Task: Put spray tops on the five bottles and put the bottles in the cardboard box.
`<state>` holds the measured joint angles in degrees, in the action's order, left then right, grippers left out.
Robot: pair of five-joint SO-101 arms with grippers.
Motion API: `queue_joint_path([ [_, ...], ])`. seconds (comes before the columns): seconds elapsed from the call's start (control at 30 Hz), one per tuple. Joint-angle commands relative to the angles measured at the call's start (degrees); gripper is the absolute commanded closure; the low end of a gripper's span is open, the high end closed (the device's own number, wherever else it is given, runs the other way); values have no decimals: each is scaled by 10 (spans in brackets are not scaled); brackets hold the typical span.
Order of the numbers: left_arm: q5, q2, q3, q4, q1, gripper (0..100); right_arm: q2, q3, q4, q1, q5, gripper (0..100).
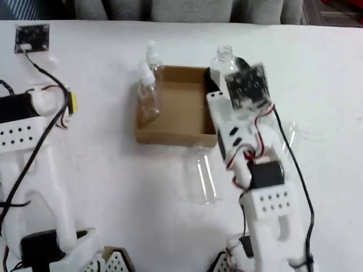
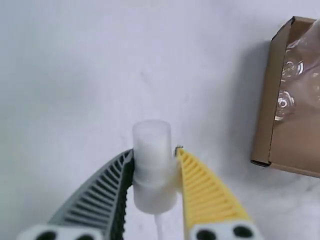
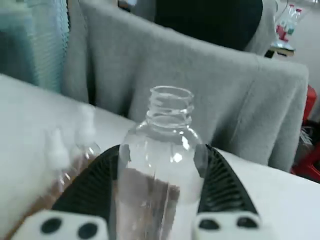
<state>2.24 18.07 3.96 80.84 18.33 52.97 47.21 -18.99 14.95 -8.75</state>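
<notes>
— Grippers first: what does each one hold?

— The left gripper [image 2: 153, 154] is clamped on a white spray top [image 2: 151, 137], with a grey finger on one side and a yellow one on the other, above bare table [image 2: 100, 60]. The right gripper [image 3: 162, 150] is closed around an open bottle [image 3: 170, 115], its black fingers pressing the shoulders. The bottle's neck points up, uncapped.

— Where is that bottle in the scene?

— In the high view it [image 1: 224, 56] is upright at the far right corner of the box [image 1: 176, 133]. I cannot tell whether its base is inside or outside the wall, because the arm hides it.

— And the left arm?

— It is well to the left of the box, by the table's left edge. Its wrist view shows the box's wall [image 2: 265, 115] apart from the spray top.

— What is in the box?

— Two capped bottles [image 1: 148, 90], clear with white tops, stand against its left wall towards the far side, close together. The right wrist view shows them [image 3: 60, 150] with their tops up.

— Any others?

— One loose bottle [image 1: 204, 175] lies on its side on the table, just near of the box's near right corner and beside the right arm. A faint clear shape right of that arm is too blurred to name.

— And around the edges?

— A small black board [image 1: 32, 35] with a cable is the left arm's wrist camera, held above the table's far left. Grey chair backs [image 3: 225, 100] stand beyond the far edge.
</notes>
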Motion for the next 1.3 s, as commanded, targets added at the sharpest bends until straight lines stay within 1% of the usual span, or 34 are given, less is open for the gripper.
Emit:
queue_joint_path([
  [0.0,3,31,-72,27,-7,980,79,12,15,32,97,982],
  [0.1,3,33,-101,43,-7,980,131,55,16,68,98,982],
  [0.2,3,65,-109,43,-11,980,171,100,16,111,99,982],
  [0.27,3,108,-107,42,-33,980,191,133,25,139,99,982],
  [0.37,3,172,-98,36,-75,980,214,185,70,165,99,982],
  [0.53,3,240,-92,-30,-161,980,243,251,89,214,89,982],
  [0.73,1,255,-92,-142,-240,980,314,343,92,299,89,982],
  [0.77,-10,254,-92,-162,-254,980,333,355,92,308,89,982],
  [0.8,-31,254,-91,-180,-267,980,351,369,90,314,89,982],
  [0.9,-130,254,-91,-238,-302,980,416,413,89,320,89,982],
  [0.97,-168,253,-91,-268,-326,980,460,437,88,320,88,982],
  [1.07,-148,253,-91,-289,-362,980,508,469,88,320,88,982],
  [1.13,-134,253,-91,-288,-378,980,502,476,88,320,88,982],
  [1.27,-131,257,-54,-288,-413,980,494,477,88,319,88,982],
])
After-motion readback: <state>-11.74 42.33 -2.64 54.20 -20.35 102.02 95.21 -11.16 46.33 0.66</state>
